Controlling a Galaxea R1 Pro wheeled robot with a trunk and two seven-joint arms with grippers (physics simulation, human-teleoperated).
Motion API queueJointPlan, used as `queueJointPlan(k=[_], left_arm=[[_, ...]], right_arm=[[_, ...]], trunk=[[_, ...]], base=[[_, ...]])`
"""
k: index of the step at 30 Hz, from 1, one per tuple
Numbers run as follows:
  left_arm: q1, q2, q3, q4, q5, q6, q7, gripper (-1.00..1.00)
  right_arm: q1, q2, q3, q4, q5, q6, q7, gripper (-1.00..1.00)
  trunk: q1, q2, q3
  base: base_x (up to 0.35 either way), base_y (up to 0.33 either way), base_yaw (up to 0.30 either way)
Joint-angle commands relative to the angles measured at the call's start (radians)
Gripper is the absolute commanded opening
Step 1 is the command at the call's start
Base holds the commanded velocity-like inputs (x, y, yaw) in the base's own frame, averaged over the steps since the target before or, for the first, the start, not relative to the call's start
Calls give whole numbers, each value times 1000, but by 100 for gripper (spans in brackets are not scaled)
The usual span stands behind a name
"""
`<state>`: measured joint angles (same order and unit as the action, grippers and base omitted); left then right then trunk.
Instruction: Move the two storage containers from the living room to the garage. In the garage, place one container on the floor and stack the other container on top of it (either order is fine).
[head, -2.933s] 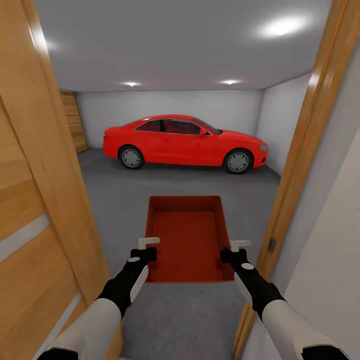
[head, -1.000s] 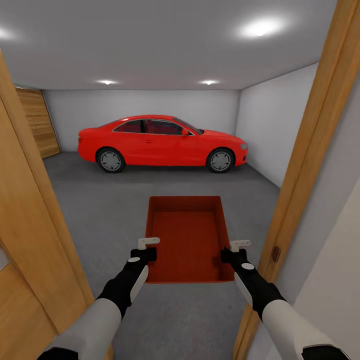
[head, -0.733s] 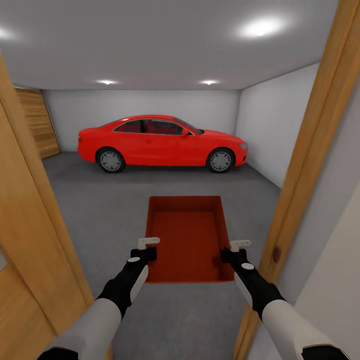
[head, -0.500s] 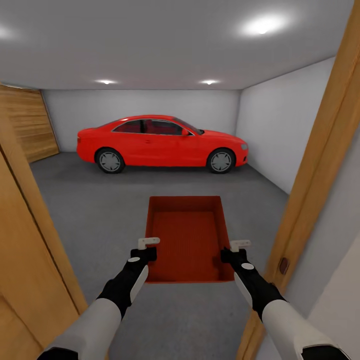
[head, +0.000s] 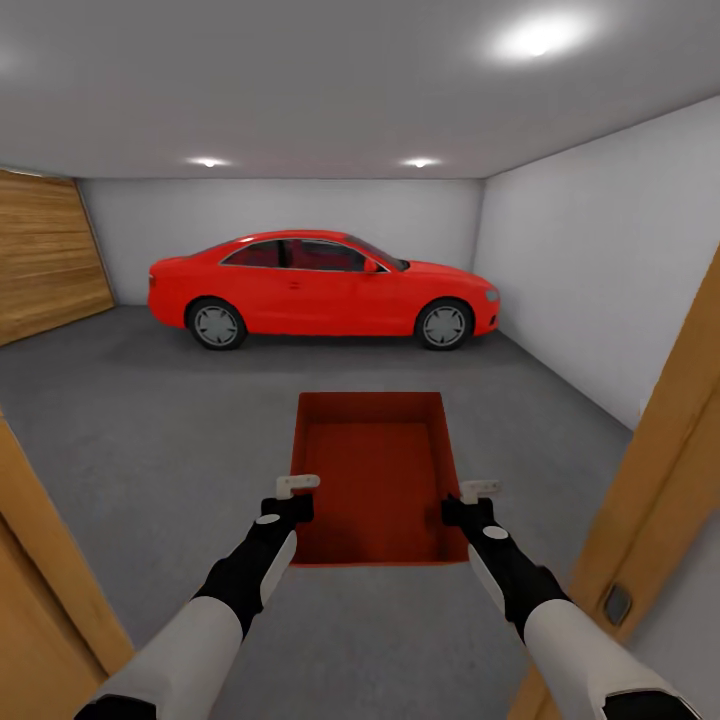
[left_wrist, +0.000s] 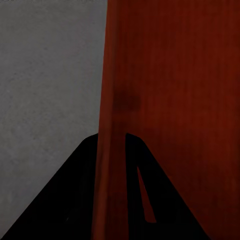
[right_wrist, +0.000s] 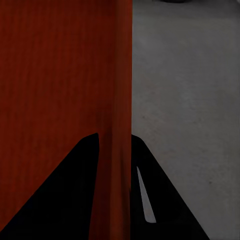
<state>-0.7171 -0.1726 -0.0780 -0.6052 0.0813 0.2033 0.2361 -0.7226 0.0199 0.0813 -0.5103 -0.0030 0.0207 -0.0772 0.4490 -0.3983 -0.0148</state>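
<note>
Orange-red, open-top, finely ribbed rectangular storage container (head: 378, 478) hangs in front of the robot, above the dark grey speckled concrete floor (head: 140, 420) of the garage. The black left gripper (head: 291, 499) is clamped on its left wall, its fingers (left_wrist: 80, 200) either side of that wall (left_wrist: 114, 125); the black right gripper (head: 463, 503) pinches the right wall (right_wrist: 120, 100) likewise. Beyond stands a red coupe car (head: 322, 290) against the plain white back wall (head: 290, 205). Light wood door frame pieces (head: 660, 470) flank the near edges, and a wood-panelled wall (head: 45, 255) stands far left.
</note>
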Motion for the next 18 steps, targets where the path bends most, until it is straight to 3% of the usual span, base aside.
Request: queueJointPlan(k=[1,18], left_arm=[[-1,-1,-3,-51,11,4,8,-100],[-1,-1,-4,-53,11,4,8,-100]], right_arm=[[0,0,1,2,-2,2,-4,-100],[0,0,1,2,-2,2,-4,-100]], trunk=[[1,-2,-2],[1,-2,-2]], base=[[251,0,0],[102,60,0]])
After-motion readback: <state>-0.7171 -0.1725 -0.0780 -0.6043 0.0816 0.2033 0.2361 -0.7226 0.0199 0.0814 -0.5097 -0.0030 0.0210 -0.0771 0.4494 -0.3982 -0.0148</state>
